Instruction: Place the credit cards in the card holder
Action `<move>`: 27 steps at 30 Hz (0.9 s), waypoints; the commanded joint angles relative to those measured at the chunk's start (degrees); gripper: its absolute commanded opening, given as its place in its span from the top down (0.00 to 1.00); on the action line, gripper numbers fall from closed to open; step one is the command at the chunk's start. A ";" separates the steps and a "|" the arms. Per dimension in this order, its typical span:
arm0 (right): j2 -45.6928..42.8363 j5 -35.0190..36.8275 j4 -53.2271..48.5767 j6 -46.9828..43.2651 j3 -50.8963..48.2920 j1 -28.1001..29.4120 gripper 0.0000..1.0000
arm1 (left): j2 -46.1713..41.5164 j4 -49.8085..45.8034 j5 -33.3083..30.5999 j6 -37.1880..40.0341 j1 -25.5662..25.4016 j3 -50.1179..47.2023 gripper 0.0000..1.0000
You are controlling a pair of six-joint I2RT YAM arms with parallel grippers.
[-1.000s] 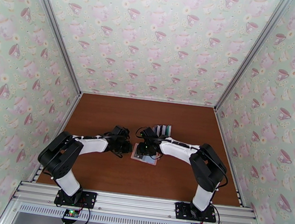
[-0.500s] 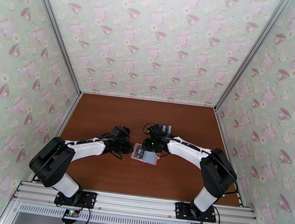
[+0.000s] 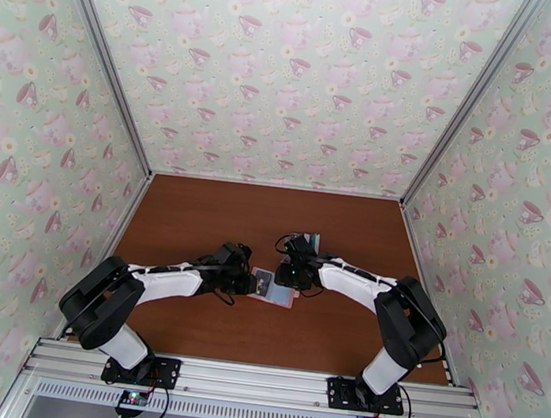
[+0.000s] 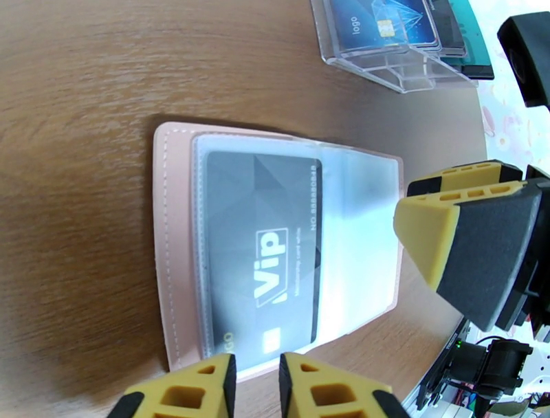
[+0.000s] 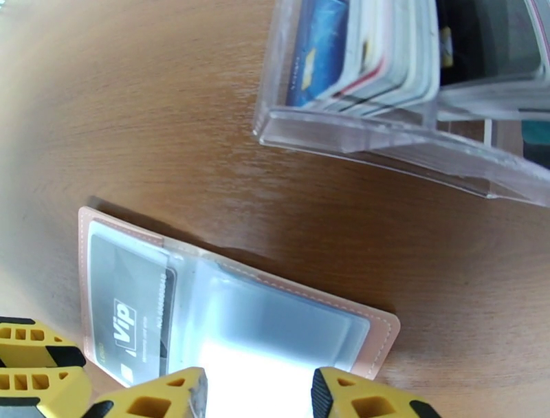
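The left tool (image 4: 256,385), its arm stretched low across the desk (image 4: 82,82), has its jaws narrowly parted with bare wood showing between them. It sits right at the left edge of the card holder (image 4: 175,240). The right tool (image 5: 254,395), released and empty, hangs over the holder's vacant clear pocket, with its arm bent in from the right.

The holder lies open and flat mid-desk. One black card (image 4: 261,254) marked "Vip" sits in the pocket nearest the left tool. The other credit cards (image 5: 364,48) stand in a clear rack (image 4: 385,65) just beyond, and a blue one among them reads "logo". Open desk spreads wide to the left and far side.
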 commanded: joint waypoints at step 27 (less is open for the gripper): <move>0.73 -1.70 1.54 -1.70 0.76 -1.61 0.53 | 2.79 0.19 -1.55 -0.91 -0.09 -3.17 0.75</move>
